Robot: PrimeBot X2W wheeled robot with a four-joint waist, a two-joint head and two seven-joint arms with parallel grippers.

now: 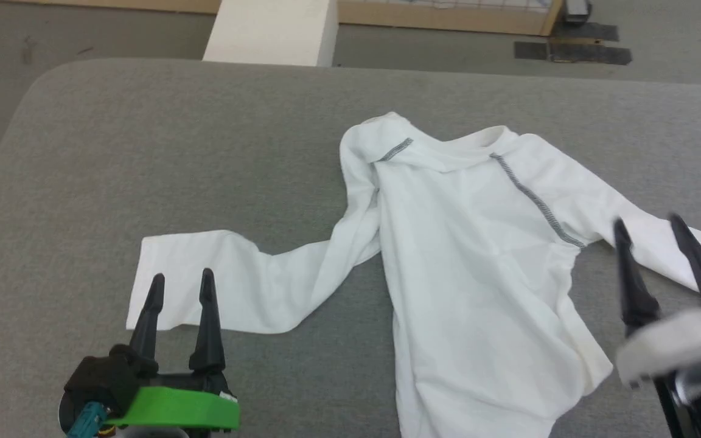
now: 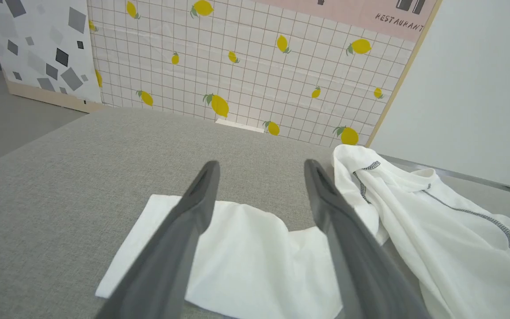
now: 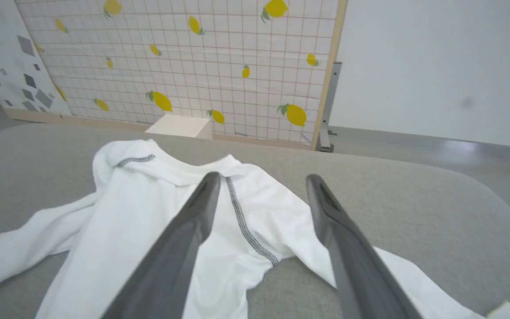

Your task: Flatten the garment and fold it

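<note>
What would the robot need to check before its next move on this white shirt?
1. The left gripper is open and empty: ok.
2. The right gripper is open and empty: ok.
3. The garment lies flat: not ok, one shoulder is folded over by the collar and the body is wrinkled.
4. The sleeve by the left gripper is spread on the grey surface: ok.
5. The whole garment is on the surface: cannot tell, its lower edge leaves the head view.
6. The white box is apart from the garment: ok.

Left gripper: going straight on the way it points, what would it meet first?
Probably the lemon-print panel beyond the table, after passing over the outstretched sleeve of the garment, lying under and ahead of the left gripper and its open jaws, and the grey table past it. Its height above the cloth is unclear.
</note>
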